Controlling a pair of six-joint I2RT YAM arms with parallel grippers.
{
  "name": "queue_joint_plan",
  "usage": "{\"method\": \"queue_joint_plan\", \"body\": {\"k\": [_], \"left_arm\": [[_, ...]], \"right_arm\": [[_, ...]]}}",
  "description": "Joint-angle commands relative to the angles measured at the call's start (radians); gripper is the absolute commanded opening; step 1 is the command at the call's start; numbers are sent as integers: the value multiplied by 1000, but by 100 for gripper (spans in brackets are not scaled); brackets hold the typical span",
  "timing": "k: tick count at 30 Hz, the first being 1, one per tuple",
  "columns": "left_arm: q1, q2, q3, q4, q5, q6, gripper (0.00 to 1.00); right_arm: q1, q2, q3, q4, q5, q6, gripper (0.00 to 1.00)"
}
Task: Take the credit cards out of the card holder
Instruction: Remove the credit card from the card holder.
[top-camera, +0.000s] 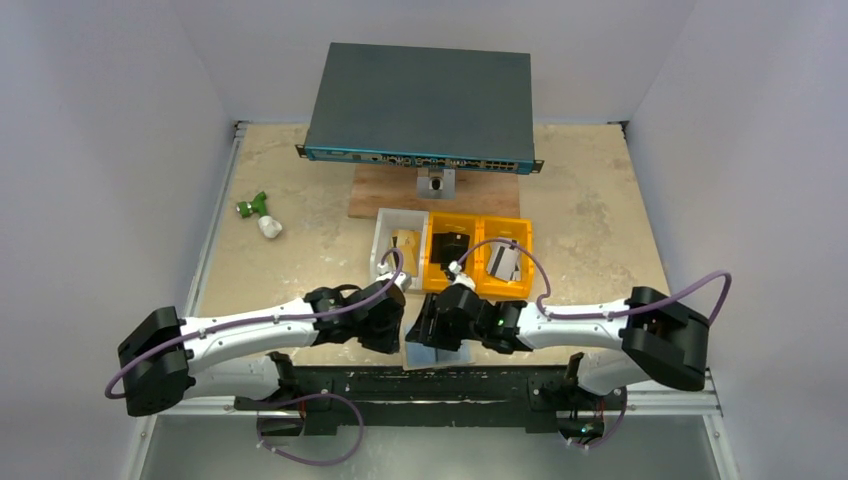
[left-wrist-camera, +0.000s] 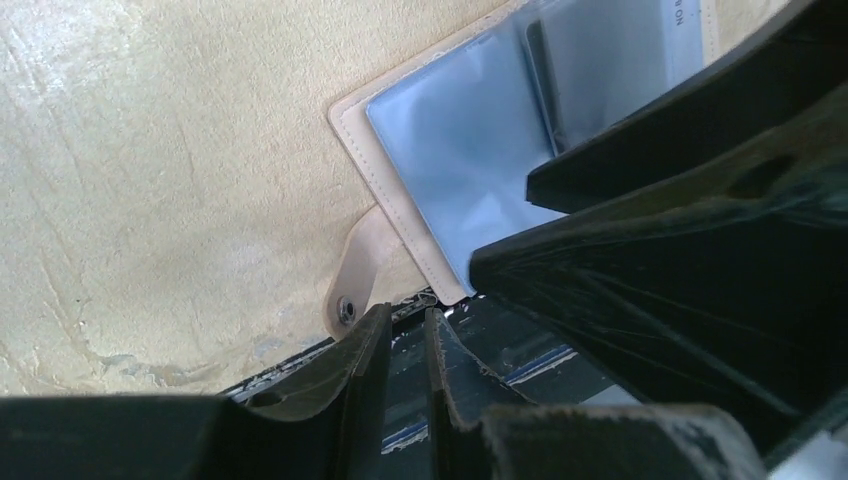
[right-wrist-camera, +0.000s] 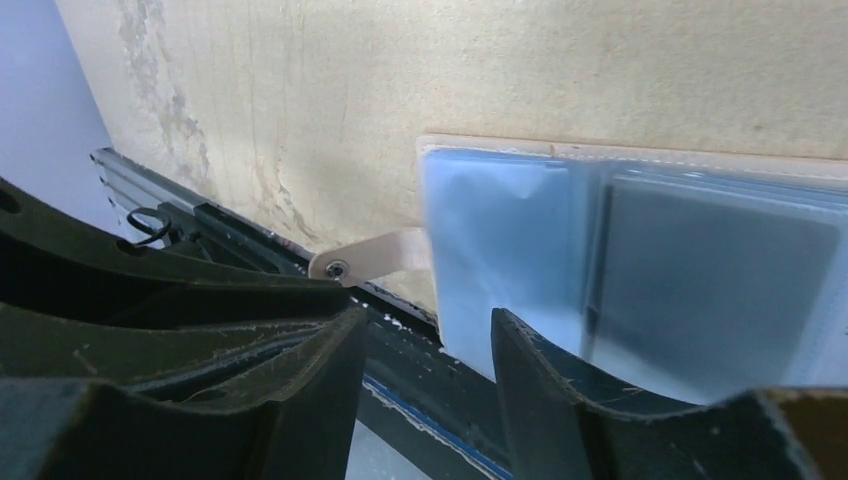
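The card holder — a flat folding wallet with a tan stitched border and pale blue clear-plastic pockets — is lying open at the near edge of the beige stone-patterned table, between the tips of the two arms. Its tan snap tab is reaching out to the table's edge, by the black rail. A dark card is sitting inside one pocket.

The right gripper is hovering low over the holder's near corner with its fingers spread and nothing between them. The left gripper is sitting just beside the snap tab, its fingers standing close together with only a slim gap showing — I am not seeing anything pinched there.

Farther back, a white plastic bin and two orange plastic bins are standing side by side in front of a grey-blue network switch.
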Motion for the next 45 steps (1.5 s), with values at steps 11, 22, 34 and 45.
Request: {"method": "queue_joint_plan", "body": {"k": [11,22,34,45], "left_arm": [[6,-79,15,-26,11,-22,17],[-101,138,231,-34,-72,43,45],[-193,443,481,-29,-132,128,52],[-203,579,512,21,-139,137,52]], "right_arm": [[19,-3,52,11,88,-1,57],[9,-367,-57,-302,261,87,66],[-6,-602,-141,-691,435,241,76],[-54,-618,-219,-608,377,209,78]]}}
